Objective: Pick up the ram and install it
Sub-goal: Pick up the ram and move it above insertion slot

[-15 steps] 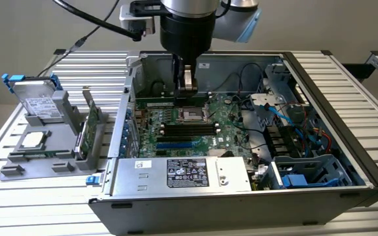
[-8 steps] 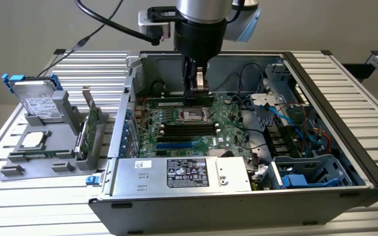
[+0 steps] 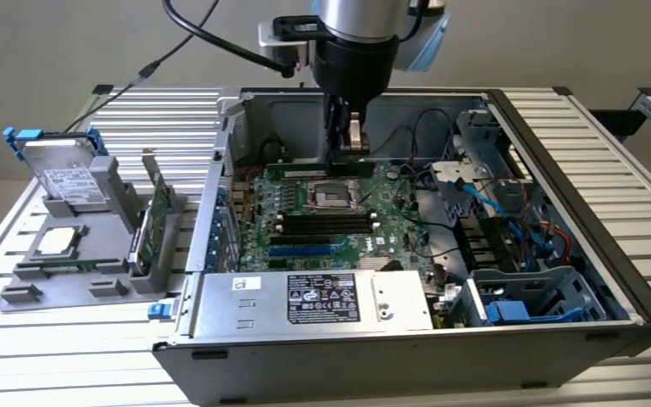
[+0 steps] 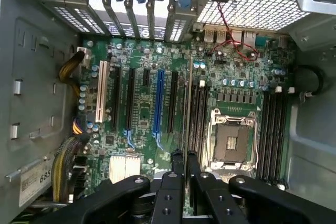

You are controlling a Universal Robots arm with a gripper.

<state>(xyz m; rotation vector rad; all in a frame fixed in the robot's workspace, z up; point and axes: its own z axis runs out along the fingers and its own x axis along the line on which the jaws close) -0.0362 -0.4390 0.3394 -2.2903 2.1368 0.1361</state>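
Exterior view, upper centre: the gripper [image 3: 348,151] hangs inside the open computer case [image 3: 597,254], jaws clenched on the ram [image 3: 319,168]. The stick is held level and on edge above the motherboard [image 3: 303,246], likely so its contacts face down and it runs parallel to the memory slots [image 3: 323,222]. Wrist view shows the ram [image 4: 187,108] edge-on between the fingertips of the gripper [image 4: 184,156], beside the processor socket [image 4: 231,142].

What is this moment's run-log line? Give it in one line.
claw: shut on ram | ram: on edge, over slots beside CPU socket | seated: cannot tell
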